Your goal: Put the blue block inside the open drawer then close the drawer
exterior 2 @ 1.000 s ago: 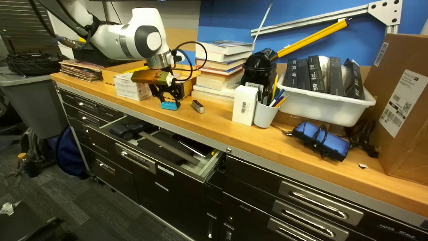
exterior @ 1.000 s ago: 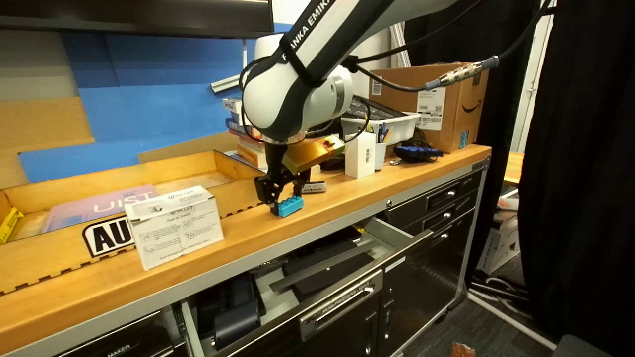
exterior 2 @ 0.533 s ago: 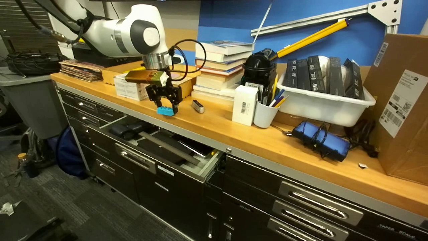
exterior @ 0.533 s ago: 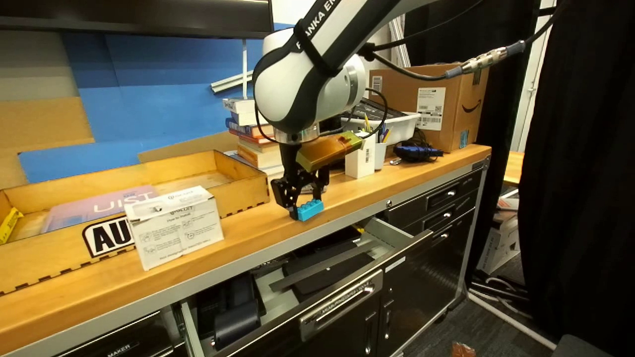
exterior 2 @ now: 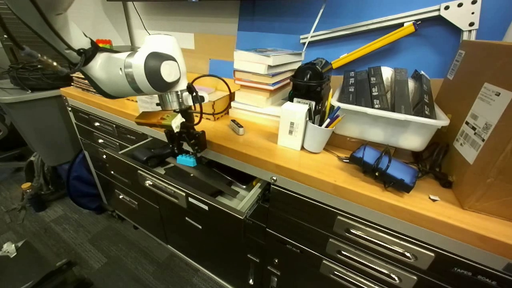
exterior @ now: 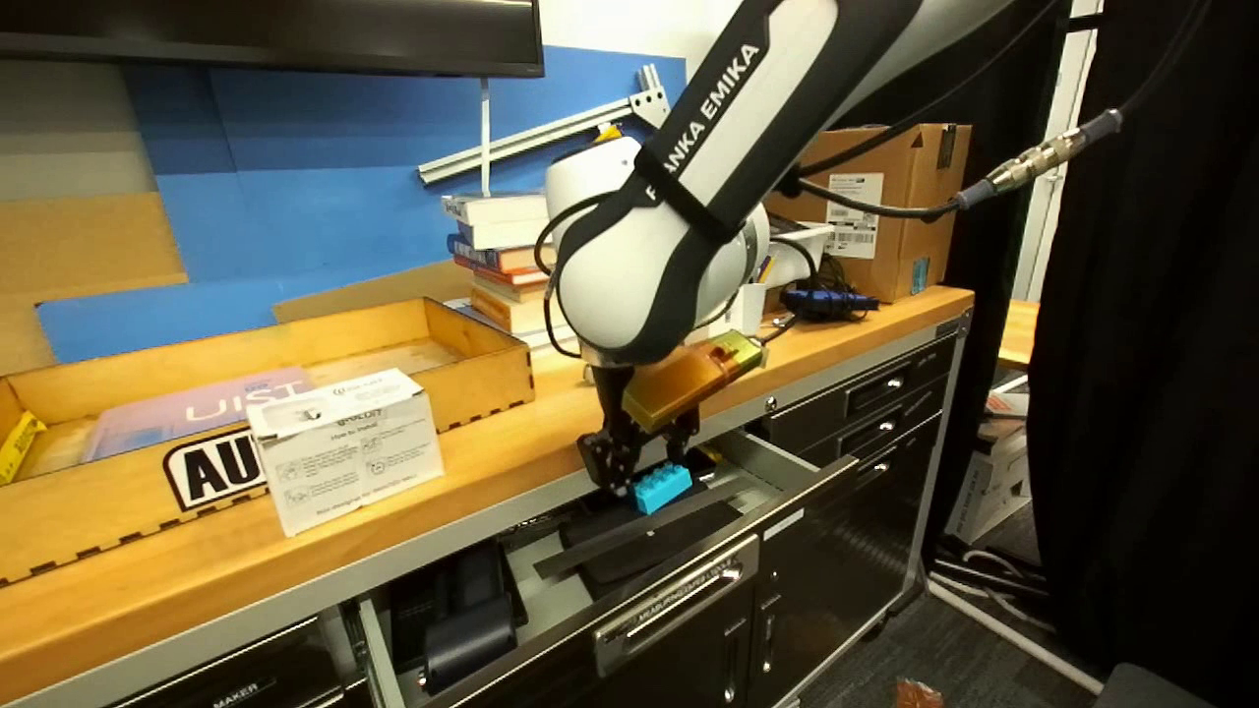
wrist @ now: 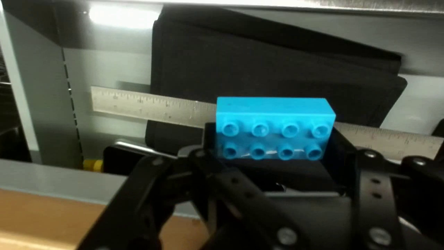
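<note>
The light-blue block shows in both exterior views, also here, and in the wrist view with its studs toward the camera. My gripper is shut on the block, one black finger at each end. In an exterior view the gripper points down past the front edge of the worktop. The block is over the open drawer, toward its back. I cannot tell its exact height above the contents. The drawer also shows in an exterior view, pulled out, with its bar handle on the front.
The drawer holds a steel ruler, dark flat sheets and a dark case. The wooden worktop edge runs just behind the gripper. A white box, stacked books and a small grey device stand on it.
The gripper has carried the blue block forward off the worktop and down over the open drawer. The gripper stays shut on the block. The drawer has not moved.
</note>
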`<move>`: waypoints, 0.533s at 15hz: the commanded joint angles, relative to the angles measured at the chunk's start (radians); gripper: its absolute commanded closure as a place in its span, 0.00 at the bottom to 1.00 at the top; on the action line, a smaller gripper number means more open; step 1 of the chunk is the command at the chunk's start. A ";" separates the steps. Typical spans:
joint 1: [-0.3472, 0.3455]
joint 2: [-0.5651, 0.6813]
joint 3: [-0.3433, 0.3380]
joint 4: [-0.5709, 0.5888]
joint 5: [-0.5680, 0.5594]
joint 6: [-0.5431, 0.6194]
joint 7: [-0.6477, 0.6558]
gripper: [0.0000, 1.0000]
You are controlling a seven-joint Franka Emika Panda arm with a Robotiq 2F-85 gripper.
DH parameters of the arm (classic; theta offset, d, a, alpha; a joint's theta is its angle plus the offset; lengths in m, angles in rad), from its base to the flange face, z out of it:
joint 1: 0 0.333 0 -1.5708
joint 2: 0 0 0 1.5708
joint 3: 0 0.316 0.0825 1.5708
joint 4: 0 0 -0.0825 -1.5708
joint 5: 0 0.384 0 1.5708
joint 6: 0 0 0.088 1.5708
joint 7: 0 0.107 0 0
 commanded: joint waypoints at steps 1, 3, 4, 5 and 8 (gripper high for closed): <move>0.017 0.000 -0.007 -0.059 -0.004 0.118 0.059 0.46; 0.023 -0.004 -0.012 -0.078 -0.007 0.166 0.074 0.07; 0.024 -0.014 -0.015 -0.086 -0.008 0.171 0.075 0.01; 0.021 -0.031 -0.014 -0.094 -0.002 0.158 0.061 0.00; 0.002 -0.098 -0.009 -0.125 0.032 0.089 0.012 0.00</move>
